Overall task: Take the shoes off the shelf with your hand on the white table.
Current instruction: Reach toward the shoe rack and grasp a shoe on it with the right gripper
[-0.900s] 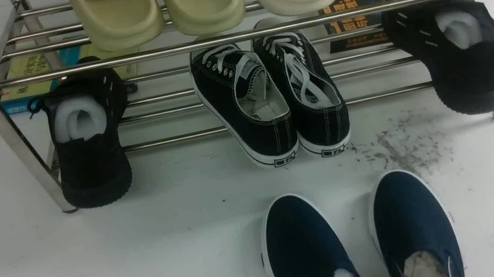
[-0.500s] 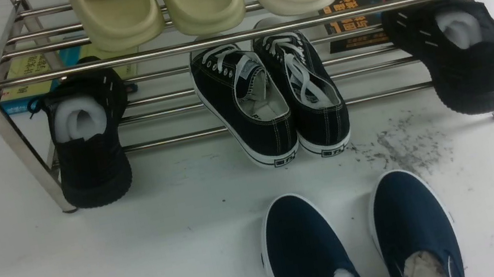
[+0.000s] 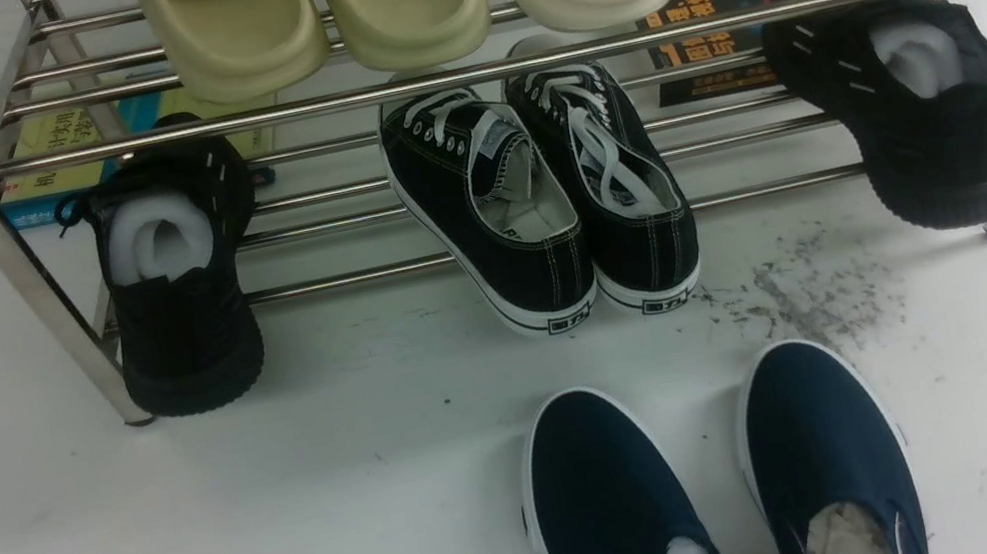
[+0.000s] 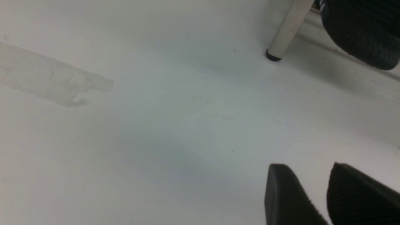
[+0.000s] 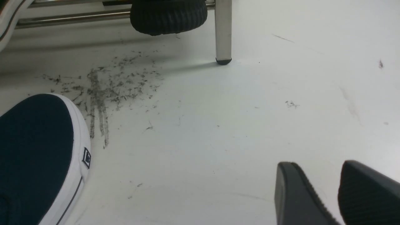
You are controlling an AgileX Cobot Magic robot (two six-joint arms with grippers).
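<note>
Sneakers of black canvas, with white laces and rubber edging, sit side by side mid lower tier of the chrome-bar shelf, heels jutting past its front bar toward me. Knit black sneakers flank them. Navy slip-ons lie nearer on the white tabletop, beside grey scuff specks. I see the left jaws and right jaws, ribbed black wedges, each narrowly parted, gripping nothing.

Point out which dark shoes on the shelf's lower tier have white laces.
The black canvas sneakers in the middle. The left knit sneaker and right knit sneaker show only white paper stuffing.
</note>
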